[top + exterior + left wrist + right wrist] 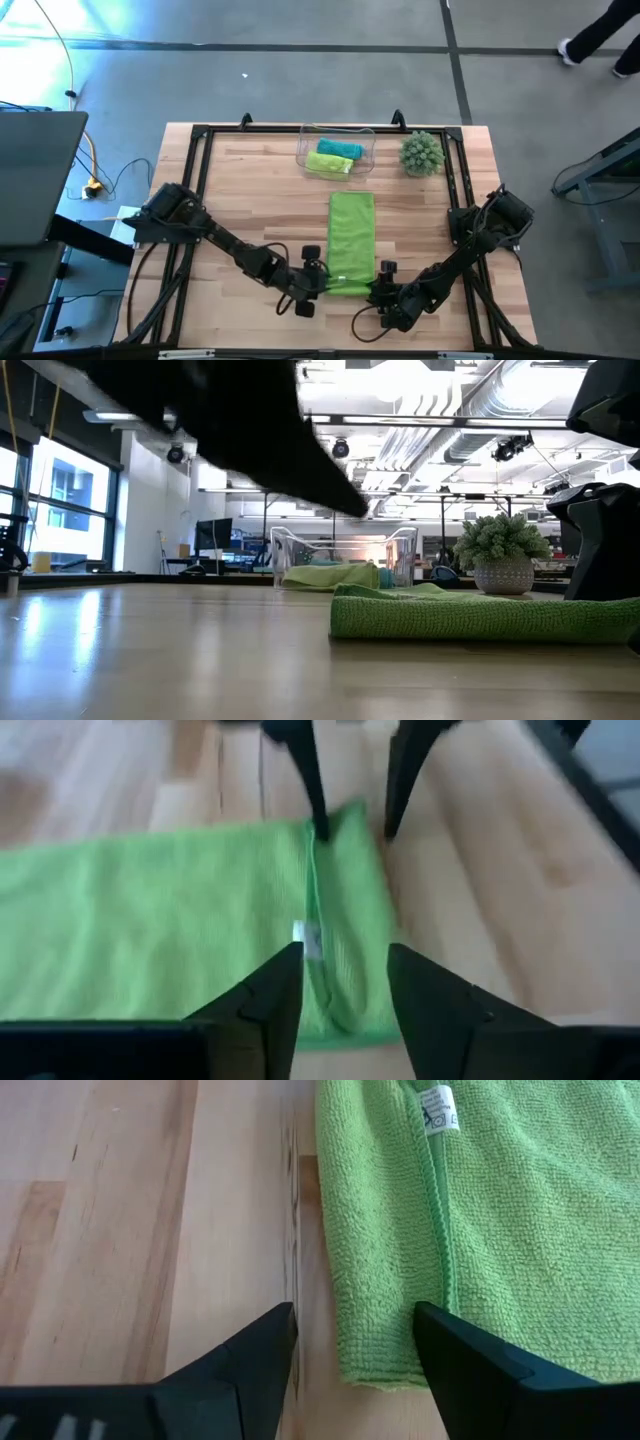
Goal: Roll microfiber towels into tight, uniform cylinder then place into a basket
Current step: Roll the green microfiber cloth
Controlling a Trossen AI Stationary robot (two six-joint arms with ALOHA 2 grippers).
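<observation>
Left gripper (pixel 345 985) and right gripper (pixel 355 1345) sat parted and empty at the near end of the flat lime-green microfiber towel (pixel 352 240). That towel lay just short of the clear plastic basket (pixel 366 140) holding two rolls. Rolling looked about to begin, calling for both to pinch that end.

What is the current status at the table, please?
Left gripper and right gripper open at near end of flat green towel. Two rolled towels in basket. Nothing obstructing.

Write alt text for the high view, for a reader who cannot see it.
A lime green towel lies flat on the wooden table, its near end between the left pincer and right pincer. Behind it, a clear basket holds rolled teal and green towels, beside a plant ball.
</observation>
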